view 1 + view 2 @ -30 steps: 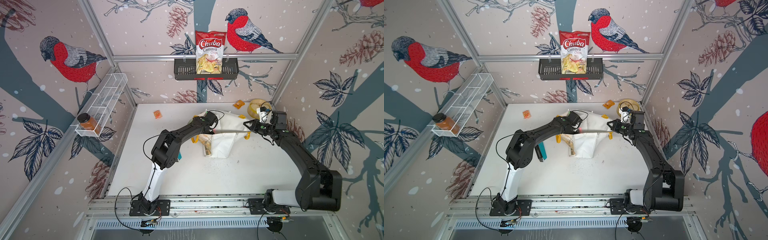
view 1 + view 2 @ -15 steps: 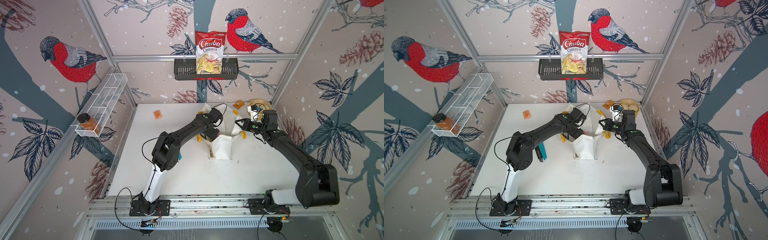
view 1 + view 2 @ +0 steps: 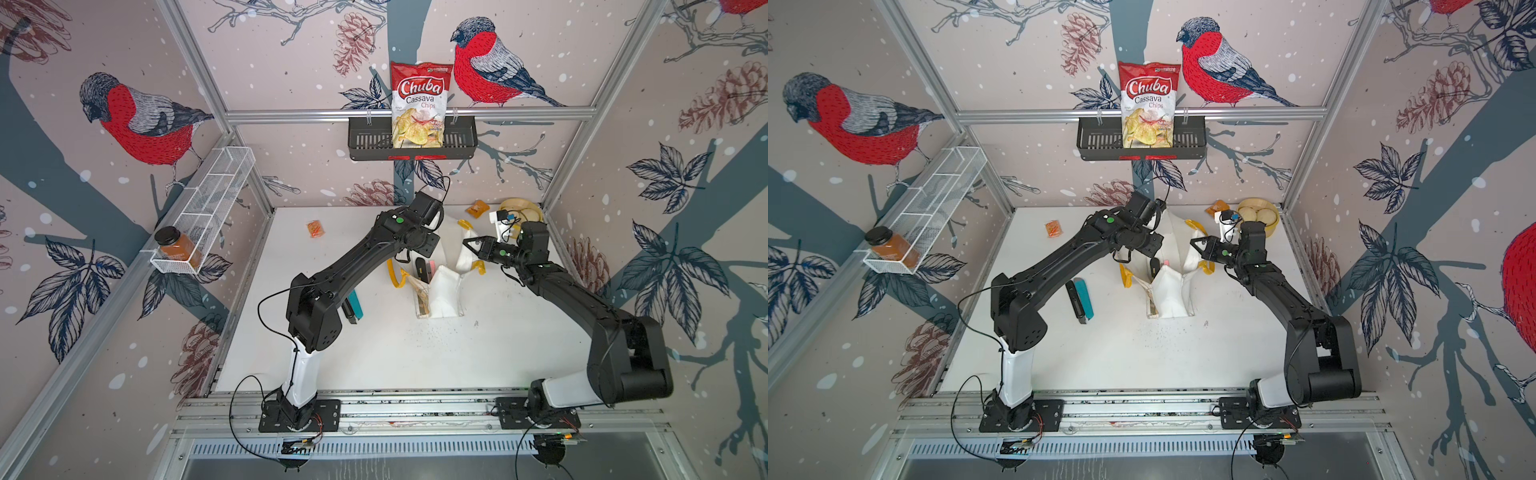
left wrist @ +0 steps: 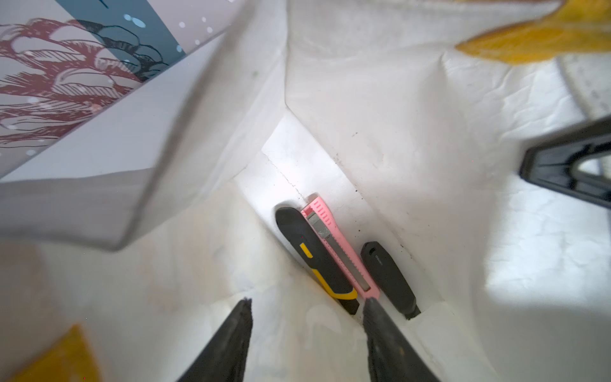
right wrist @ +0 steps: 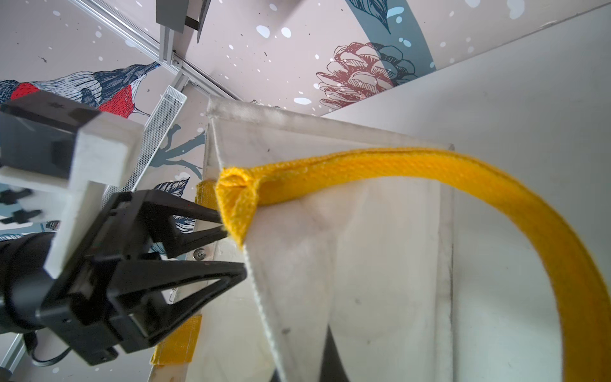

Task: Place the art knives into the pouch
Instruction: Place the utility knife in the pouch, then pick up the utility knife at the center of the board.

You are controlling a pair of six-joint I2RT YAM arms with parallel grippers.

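Observation:
The white pouch [image 3: 446,291] with yellow handles [image 5: 496,198] stands mid-table, mouth open, in both top views. Inside it lie three art knives: a black-and-yellow one [image 4: 314,254], a pink one [image 4: 340,251] and a dark grey one [image 4: 386,277]. My left gripper [image 4: 307,301] hangs in the pouch's mouth above them, open. It also shows in the right wrist view as the left gripper [image 5: 236,248], its tips at the pouch's wall. My right gripper [image 3: 467,245] is shut on the pouch's rim by a handle.
A black knife [image 3: 1073,301] and a teal knife [image 3: 1084,300] lie on the table beside my left arm. Orange packets [image 3: 316,228] [image 3: 477,208] and a bowl [image 3: 1258,216] sit at the back. A chips bag [image 3: 419,108] hangs in the back basket, and a jar [image 3: 176,249] stands on the left wire shelf.
The pouch was stretched flat between the arms; now it stands with its mouth open. The right gripper moved left with the rim. The left gripper opened slightly over the mouth.

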